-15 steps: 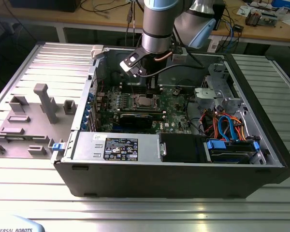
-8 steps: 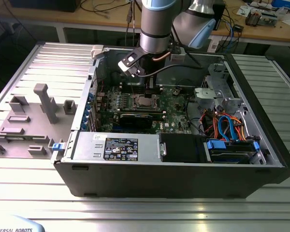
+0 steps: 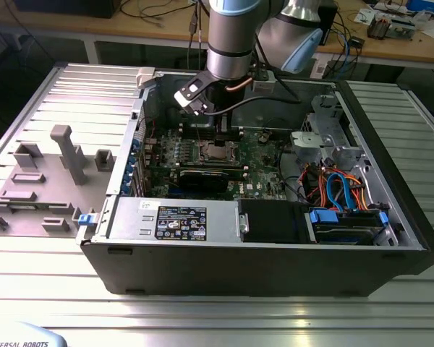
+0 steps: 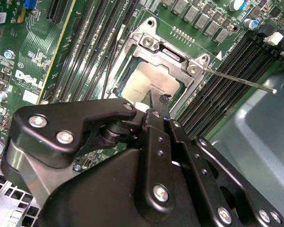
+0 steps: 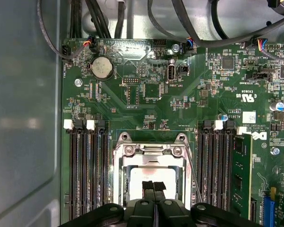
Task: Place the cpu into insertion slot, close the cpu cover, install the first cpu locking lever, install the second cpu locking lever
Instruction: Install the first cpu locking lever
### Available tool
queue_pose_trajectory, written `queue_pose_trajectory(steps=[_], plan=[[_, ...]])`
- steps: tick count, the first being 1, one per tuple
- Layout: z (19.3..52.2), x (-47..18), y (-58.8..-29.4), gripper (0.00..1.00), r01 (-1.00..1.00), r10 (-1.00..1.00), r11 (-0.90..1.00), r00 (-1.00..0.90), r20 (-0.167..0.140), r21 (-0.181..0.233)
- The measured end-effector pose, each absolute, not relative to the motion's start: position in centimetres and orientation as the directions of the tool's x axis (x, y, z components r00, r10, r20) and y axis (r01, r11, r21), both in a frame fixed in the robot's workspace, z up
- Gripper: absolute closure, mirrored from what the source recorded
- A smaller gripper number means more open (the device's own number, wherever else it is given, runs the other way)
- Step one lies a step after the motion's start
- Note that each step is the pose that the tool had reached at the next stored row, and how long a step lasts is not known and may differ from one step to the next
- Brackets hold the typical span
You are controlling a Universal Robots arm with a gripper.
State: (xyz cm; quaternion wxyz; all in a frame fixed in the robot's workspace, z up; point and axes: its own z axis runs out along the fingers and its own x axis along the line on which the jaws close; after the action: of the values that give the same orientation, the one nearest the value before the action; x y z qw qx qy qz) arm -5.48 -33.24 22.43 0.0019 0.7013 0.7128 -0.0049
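The cpu [image 4: 149,84] lies flat inside the insertion slot [image 4: 137,37], a square socket with a silvery surround on the green motherboard [image 5: 151,94]. The chip is a small square with a pale, dull silver-grey top and faint print. The cpu cover [image 5: 151,161], a thin silvery frame, runs around its edges, and the chip's top shows through the square opening.

The gripper [image 5: 154,185] hangs directly over the chip. Its black jaws are drawn narrow, pads almost together, with nothing held between them. Whether the tips touch the chip's top cannot be told.

In the second wrist view, one locking lever [image 4: 239,79], a thin metal rod, angles away from a corner of the slot across the long black memory slots [image 5: 87,170], which run along both sides of the slot. The first wrist view also takes in a round coin battery [image 5: 102,67] further along the board.

The exterior view shows the wider setting. An open computer case [image 3: 275,271] lies on its side on a ribbed metal table [image 3: 202,311]. It holds the board, a black graphics card [image 3: 202,179], a labelled power supply [image 3: 173,217], and blue and orange cables [image 3: 340,188]. The robot arm [image 3: 235,36] reaches down into the case. Grey fixture blocks [image 3: 69,152] stand on the table at the exterior view's left.
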Motion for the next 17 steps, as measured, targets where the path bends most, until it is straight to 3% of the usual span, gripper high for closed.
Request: queue_pose_trajectory(steps=[13,17], plan=[[22.97,-5.51,-33.23,0.89,1.0,1.0,0.019,-0.02,-0.01,-0.004],[22.99,-5.52,-33.24,0.89,0.99,0.99,0.143,-0.143,-0.01,-0.004]])
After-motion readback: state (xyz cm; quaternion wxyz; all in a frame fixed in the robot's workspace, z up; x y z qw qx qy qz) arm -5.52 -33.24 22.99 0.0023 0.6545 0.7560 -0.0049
